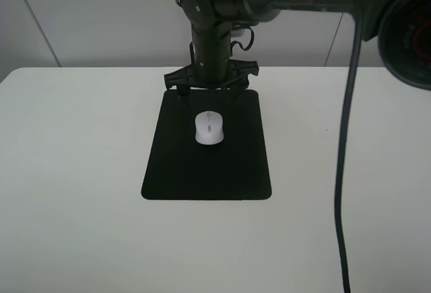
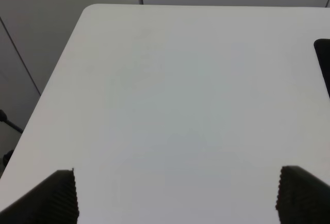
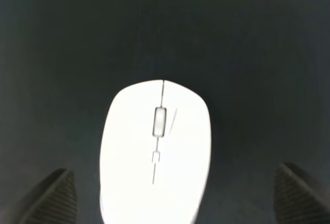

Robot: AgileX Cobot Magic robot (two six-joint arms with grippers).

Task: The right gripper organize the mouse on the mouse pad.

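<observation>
The white mouse [image 1: 209,128] lies on the far half of the black mouse pad [image 1: 202,172], its scroll wheel toward the far edge. The right gripper [image 1: 211,83] hangs over the pad's far edge, just behind the mouse, on the dark arm reaching in from the upper right. In the right wrist view the mouse [image 3: 154,152] sits on the pad [image 3: 165,28] between the two wide-apart fingertips [image 3: 51,198], which do not touch it. The right gripper [image 3: 172,198] is open. The left gripper [image 2: 175,198] is open and empty over bare table.
The white table [image 1: 67,172] surrounds the pad. A black cable [image 1: 342,172] hangs down on the right side of the exterior view. The left wrist view shows the table's far corner [image 2: 90,10] and a sliver of the pad [image 2: 324,62].
</observation>
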